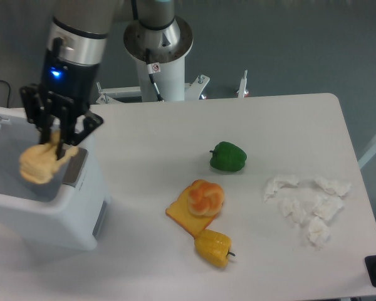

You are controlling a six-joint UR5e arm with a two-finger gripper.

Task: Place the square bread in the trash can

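The square bread (39,165), a pale cream-tan chunk, hangs in the air over the open top of the trash can (25,210), the big white bin at the left of the table. My gripper (55,147) is shut on the bread's upper edge, fingers pointing down above the bin's right side. The bin's grey panel (74,168) shows just to the right of the bread.
A green pepper (228,157) lies mid-table. A round orange bun (205,197) rests on a flat orange toast slice (183,216), with a yellow pepper (214,248) in front of it. Crumpled white tissues (308,204) lie at the right. The robot base (158,44) stands behind the table.
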